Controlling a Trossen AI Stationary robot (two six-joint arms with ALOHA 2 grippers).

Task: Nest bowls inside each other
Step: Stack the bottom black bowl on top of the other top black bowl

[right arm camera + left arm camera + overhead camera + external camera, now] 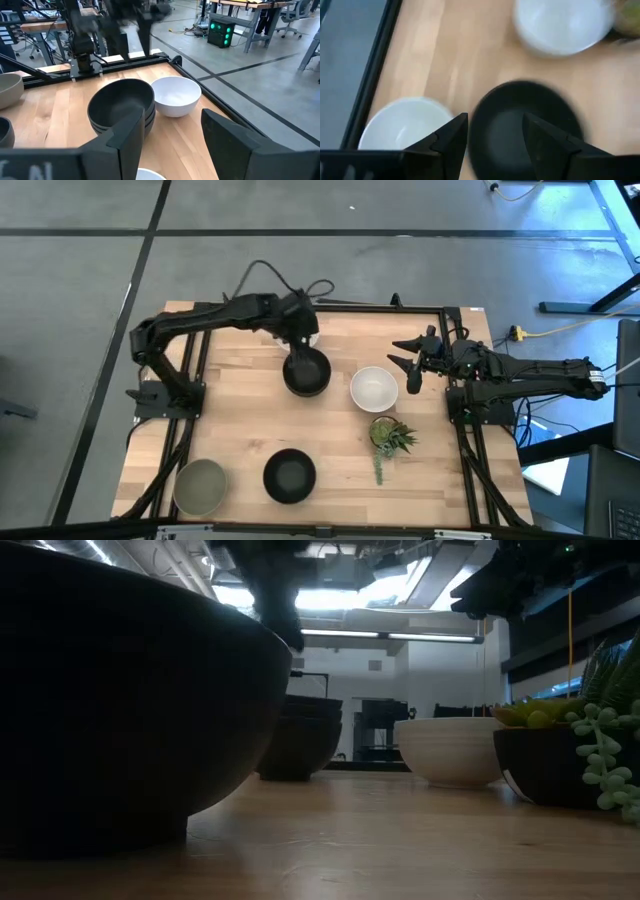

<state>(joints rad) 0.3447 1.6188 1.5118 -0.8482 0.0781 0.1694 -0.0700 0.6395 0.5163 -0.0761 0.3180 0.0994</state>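
Observation:
A stack of nested black bowls stands mid-table and also shows in the right wrist view. A white bowl stands just beyond it toward the far edge, mostly hidden under my left arm in the high view. My left gripper hovers open above the stack's far rim, with that white bowl beside it. A second white bowl stands right of the stack. A single black bowl and a grey-beige bowl stand near the front edge. My right gripper is open and empty, right of the second white bowl.
A green plant sprig in a dark pot stands at the right, near the second white bowl. A black frame rail runs round the table. Bare wood lies between the stack and the front bowls.

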